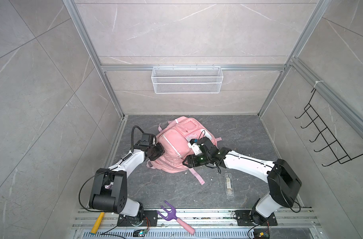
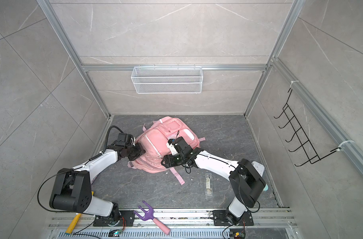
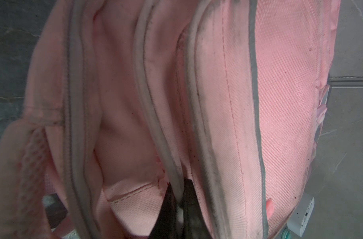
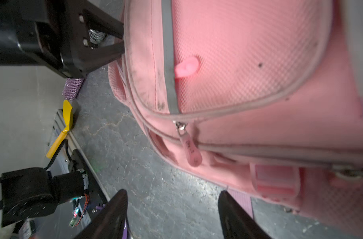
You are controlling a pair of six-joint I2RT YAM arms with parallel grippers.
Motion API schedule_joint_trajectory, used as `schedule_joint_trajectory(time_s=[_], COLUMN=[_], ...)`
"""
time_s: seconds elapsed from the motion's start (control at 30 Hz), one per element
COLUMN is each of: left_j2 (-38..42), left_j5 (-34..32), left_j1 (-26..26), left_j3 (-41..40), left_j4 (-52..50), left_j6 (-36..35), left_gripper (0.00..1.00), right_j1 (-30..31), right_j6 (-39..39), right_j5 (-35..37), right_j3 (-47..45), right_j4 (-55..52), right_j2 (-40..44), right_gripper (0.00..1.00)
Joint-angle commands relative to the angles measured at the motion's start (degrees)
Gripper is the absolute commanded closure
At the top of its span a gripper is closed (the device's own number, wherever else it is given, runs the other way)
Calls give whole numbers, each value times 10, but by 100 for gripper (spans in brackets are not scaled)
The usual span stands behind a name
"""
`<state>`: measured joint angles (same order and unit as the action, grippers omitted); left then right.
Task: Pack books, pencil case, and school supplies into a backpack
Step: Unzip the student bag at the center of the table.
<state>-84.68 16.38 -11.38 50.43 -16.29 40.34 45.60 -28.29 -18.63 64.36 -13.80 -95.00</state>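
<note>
while the pink backpack point(image 1: 176, 144) lies in the middle of the dark floor point(image 1: 238, 132), toward the far side, the left claw point(image 3: 179, 187) is pinched tight on a grey edge strip point(image 3: 155, 124) at the bag's left side. the right claw point(image 4: 173, 195) is wide open with nothing in it, just beside the bag's near edge, close to a zip tab point(image 4: 189, 148). the clear school supplies packet point(image 1: 228, 184) lies on the floor to the right and nearer, well apart from the bag.
</note>
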Motion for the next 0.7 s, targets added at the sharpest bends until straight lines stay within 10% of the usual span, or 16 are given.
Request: schedule_joint_trajectory(time_s=[0.0,0.67], left_j2=[6,6], left_j5=[7,5], left_j1=[-8,-17], left_j3=[10,4], left_j4=[-3,5], left_j6=[-1,8], left_gripper=[100,100], right_j1=[20,74], right_j6=[29,66], right_j5=[60,205], right_j3=[50,125], right_j4=[-36,-99], right_j2=[-30,-118], right_gripper=[33,58])
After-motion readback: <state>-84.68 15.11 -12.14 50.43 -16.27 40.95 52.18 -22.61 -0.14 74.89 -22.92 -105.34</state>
